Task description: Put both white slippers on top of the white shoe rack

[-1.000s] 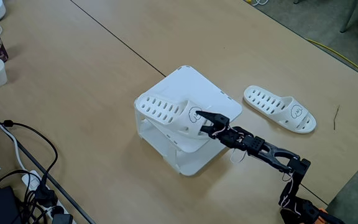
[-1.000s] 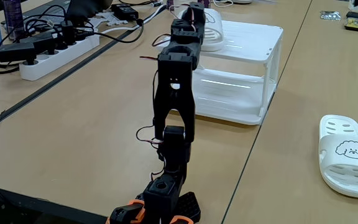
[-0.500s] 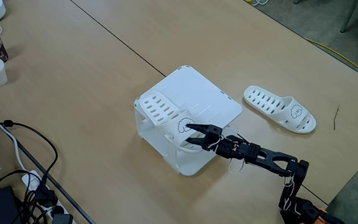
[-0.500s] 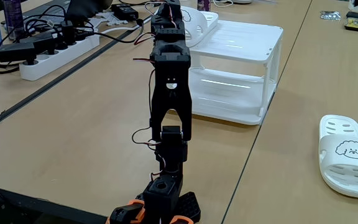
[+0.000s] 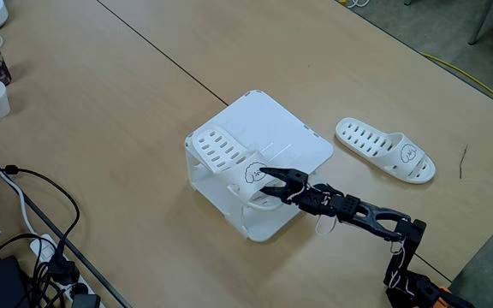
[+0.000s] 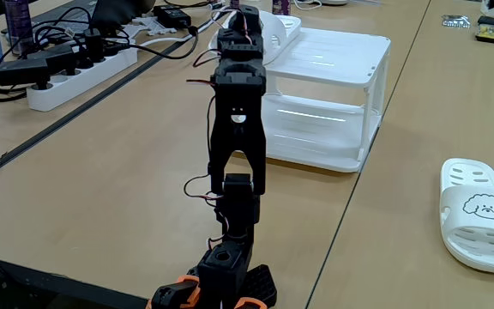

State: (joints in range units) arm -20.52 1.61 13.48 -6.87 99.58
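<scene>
Seen from above in a fixed view: one white slipper [image 5: 228, 157] lying along the near left edge of the white shoe rack [image 5: 274, 141], heel end on the top and strap end slightly past the rim; a second ago already resting on the rack top at a different angle, since nudged round. Claw [image 5: 270, 178] parted, fingers spread just beside the strap with the drawn face, apparently grasping nothing, and slightly farther from the strap than half a second ago. Second slipper [image 5: 385, 149] flat on the desk [image 5: 101, 94] to the right of the rack, untouched throughout. From behind the arm in a fixed view: claw [image 6: 245, 14] largely hidden by the wrist, state not readable here; placed slipper [image 6: 277, 29] resting on the rack [image 6: 341, 69] top; other slipper [image 6: 482, 214] well apart at lower right. Judged: first placement done or being nudged, one slipper left to fetch.
</scene>
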